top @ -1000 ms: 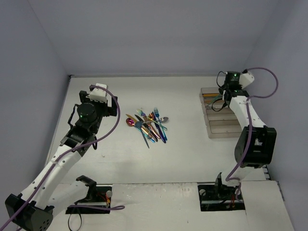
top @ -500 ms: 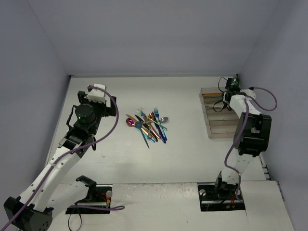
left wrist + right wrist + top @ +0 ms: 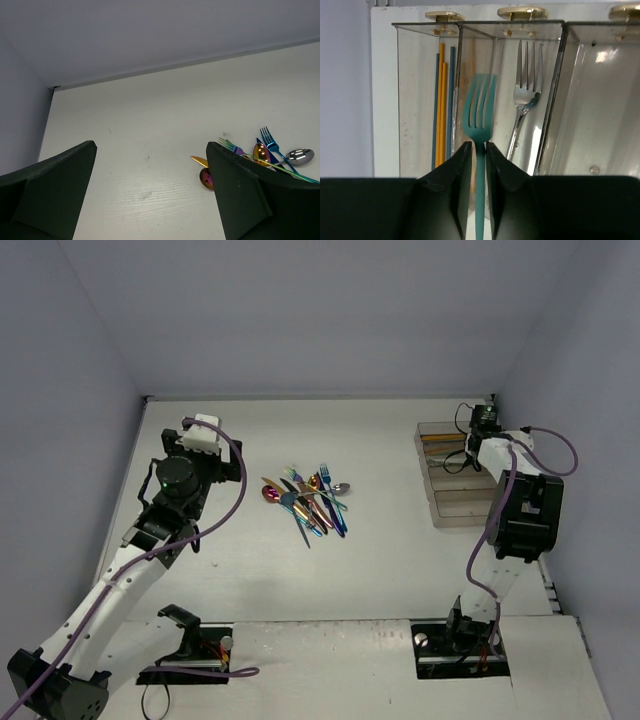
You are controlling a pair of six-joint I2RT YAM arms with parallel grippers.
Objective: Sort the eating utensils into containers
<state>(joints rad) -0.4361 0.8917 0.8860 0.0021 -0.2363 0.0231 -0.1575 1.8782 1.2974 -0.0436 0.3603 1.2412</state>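
Observation:
The eating utensils (image 3: 312,502) lie in a loose pile mid-table: gold, blue, teal and magenta pieces. In the left wrist view a blue fork (image 3: 270,140) and a silver spoon (image 3: 300,156) show at the right. My left gripper (image 3: 150,145) hangs open above bare table, left of the pile. The containers (image 3: 455,505) stand at the far right. My right gripper (image 3: 479,145) is over them, shut on a teal fork (image 3: 480,110) whose tines look blurred. A silver fork (image 3: 527,80) lies in the tray beneath. The neighbouring tray holds thin gold and blue handles (image 3: 441,100).
The containers' clear walls (image 3: 560,90) rise between the trays, and the back wall runs close behind them. The right arm's purple cable (image 3: 560,445) loops beside the trays. Both arm bases stand at the near table edge.
My right gripper has dropped lower over the containers with the teal fork. The left arm has barely shifted.

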